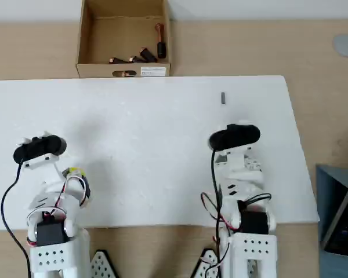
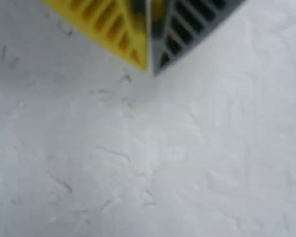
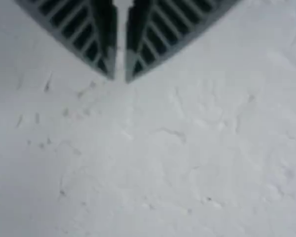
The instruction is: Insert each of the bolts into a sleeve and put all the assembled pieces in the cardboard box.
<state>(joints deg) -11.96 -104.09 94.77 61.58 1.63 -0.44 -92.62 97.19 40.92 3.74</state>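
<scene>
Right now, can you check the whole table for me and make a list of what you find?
Surface: bumpy white mat on a wooden table.
Job's things: cardboard box at the far edge, with several dark and copper pieces inside; one small dark piece lies alone on the mat.
Clutter: round grey cap on the table.
Grippers: left gripper shut, holding nothing; right gripper shut, holding nothing; both over bare mat.
Cables: black cable by the left arm; red and black wires on the right arm.
Surroundings: dark laptop-like thing at the side.
</scene>
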